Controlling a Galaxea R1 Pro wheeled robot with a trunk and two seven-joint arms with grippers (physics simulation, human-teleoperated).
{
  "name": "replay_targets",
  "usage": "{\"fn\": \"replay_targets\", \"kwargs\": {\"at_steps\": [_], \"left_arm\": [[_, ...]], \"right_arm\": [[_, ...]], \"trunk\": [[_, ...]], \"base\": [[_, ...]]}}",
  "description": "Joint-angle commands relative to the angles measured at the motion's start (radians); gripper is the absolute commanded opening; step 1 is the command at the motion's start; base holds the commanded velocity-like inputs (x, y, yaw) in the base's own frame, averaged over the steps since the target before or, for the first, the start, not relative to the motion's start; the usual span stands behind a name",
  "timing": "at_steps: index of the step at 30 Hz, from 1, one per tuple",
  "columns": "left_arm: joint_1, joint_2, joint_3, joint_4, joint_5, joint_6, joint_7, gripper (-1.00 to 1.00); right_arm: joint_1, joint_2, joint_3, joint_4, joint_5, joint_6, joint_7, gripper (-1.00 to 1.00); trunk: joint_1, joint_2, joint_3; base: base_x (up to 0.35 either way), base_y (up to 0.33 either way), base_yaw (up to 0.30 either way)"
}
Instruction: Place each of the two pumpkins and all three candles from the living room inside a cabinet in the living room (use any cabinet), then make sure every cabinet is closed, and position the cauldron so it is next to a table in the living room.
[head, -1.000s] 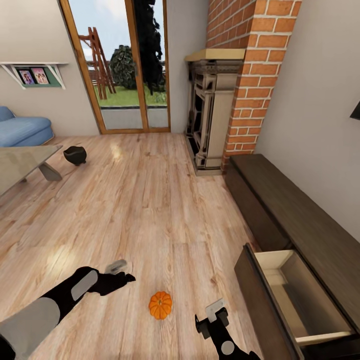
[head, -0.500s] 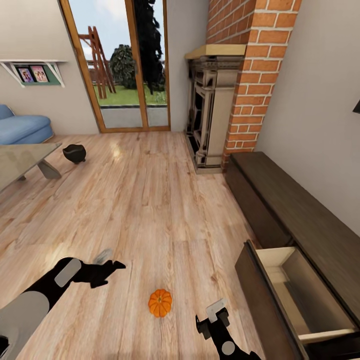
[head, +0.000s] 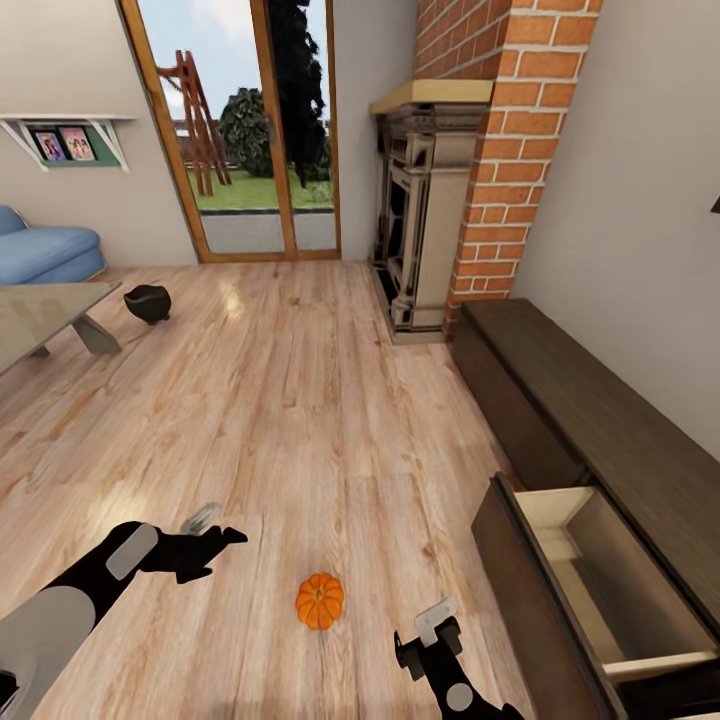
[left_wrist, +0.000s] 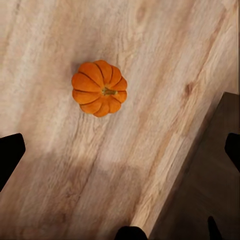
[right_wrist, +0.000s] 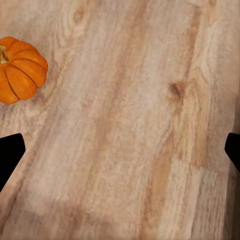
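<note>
Orange against the pale floorboards, a pumpkin is sitting on the wooden floor between the two arms, and picking it up looks like the step in hand. The left gripper is hanging above the boards to one side of the pumpkin, with its fingers spread wide and nothing between them; its wrist camera is looking straight down on the pumpkin. The right gripper is hovering low on the other side, also spread and carrying nothing, with the pumpkin lying off to one side of its fingers.

Next, I judge, one gripper needs to centre over the pumpkin, come down around its ribbed body and squeeze, then carry it across to the cabinet along the right wall. A drawer of that cabinet is standing pulled out just beside the right arm, and what is visible of its pale inside is holding nothing.

Far off, the black cauldron is resting on the floor just beside the corner of the glass-topped table.
</note>
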Motion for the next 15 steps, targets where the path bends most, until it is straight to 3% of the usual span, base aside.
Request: {"fn": "replay_targets", "kwargs": {"at_steps": [1, 10, 15], "left_arm": [[0.0, 0.0, 0.0, 0.0, 0.0, 0.0, -0.004, 1.0], [0.0, 0.061, 0.0, 0.002, 0.001, 0.003, -0.161, 1.0], [0.0, 0.068, 0.0, 0.002, 0.001, 0.004, -0.21, 1.0]], "right_arm": [[0.0, 0.0, 0.0, 0.0, 0.0, 0.0, 0.0, 1.0], [0.0, 0.0, 0.0, -0.003, 0.001, -0.001, 0.0, 1.0], [0.0, 0.001, 0.0, -0.003, 0.001, -0.002, -0.001, 1.0]], "trunk": [[0.004, -0.007, -0.003], [0.035, -0.063, -0.028], [0.035, -0.063, -0.028]], "base": [[0.0, 0.0, 0.0], [0.0, 0.0, 0.0], [0.0, 0.0, 0.0]]}}
